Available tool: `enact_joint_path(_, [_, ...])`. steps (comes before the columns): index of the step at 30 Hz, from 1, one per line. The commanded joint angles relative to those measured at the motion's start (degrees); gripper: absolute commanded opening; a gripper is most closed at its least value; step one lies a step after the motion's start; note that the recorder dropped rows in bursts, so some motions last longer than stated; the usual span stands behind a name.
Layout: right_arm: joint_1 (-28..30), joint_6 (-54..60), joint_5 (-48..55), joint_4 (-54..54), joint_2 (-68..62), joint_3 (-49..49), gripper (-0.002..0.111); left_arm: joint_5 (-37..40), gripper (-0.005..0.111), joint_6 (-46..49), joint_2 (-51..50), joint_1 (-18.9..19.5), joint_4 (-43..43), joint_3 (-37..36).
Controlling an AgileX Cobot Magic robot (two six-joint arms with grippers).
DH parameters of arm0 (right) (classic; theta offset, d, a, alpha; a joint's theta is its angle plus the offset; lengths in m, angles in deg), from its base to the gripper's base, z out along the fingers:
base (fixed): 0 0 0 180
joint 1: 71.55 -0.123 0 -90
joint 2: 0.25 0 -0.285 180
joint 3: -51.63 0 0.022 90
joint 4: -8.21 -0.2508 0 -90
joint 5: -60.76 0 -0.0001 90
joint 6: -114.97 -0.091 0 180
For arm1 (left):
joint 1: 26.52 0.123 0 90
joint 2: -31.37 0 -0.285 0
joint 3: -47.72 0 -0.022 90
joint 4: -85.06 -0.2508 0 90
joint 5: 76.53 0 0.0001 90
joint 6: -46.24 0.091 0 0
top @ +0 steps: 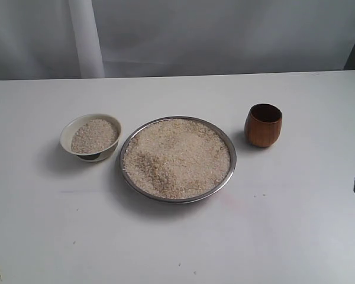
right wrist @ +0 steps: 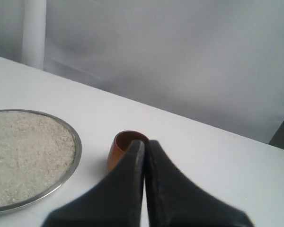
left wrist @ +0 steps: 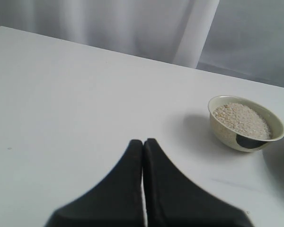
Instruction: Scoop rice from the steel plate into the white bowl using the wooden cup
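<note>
the wooden cup [top: 263, 125] stands upright at the steel plate's [top: 234, 158] 3 o'clock, apart from the rice [top: 176, 157], handy for your right gripper [right wrist: 145, 143]. the white bowl [top: 66, 131] sits at 9 o'clock, close for tipping. that gripper and the left gripper [left wrist: 143, 142] are closed, empty.

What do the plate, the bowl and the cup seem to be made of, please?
The plate looks like shiny silver metal, likely steel, with a reflective rim. The bowl seems glazed cream ceramic, smooth and glossy. The cup appears reddish-brown wood, glossily finished.
</note>
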Motion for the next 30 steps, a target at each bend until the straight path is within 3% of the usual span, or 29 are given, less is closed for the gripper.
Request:
enact_joint_path(1, [0.3, -4.1, -8.9, 4.8, -8.5, -0.4, 0.0, -0.1, 0.0, -0.3, 0.0, -0.4, 0.3, 0.1])
enact_joint_path(7, [0.3, -17.1, -25.7, 4.6, -19.6, -0.4, 0.0, -0.1, 0.0, -0.3, 0.0, -0.4, 0.3, 0.1])
enact_joint_path(12, [0.4, -18.3, -37.9, 3.3, -28.4, -0.4, 0.0, -0.1, 0.0, -0.3, 0.0, -0.4, 0.3, 0.1])
enact_joint_path(23, [0.4, -13.5, -42.1, 0.1, -48.0, -9.1, 0.0, -0.1, 0.0, -0.3, 0.0, -0.4, 0.3, 0.1])
enact_joint_path(30, [0.4, -10.1, -54.2, -8.1, -61.4, -10.4, 0.0, -0.1, 0.0, -0.3, 0.0, -0.4, 0.3, 0.1])
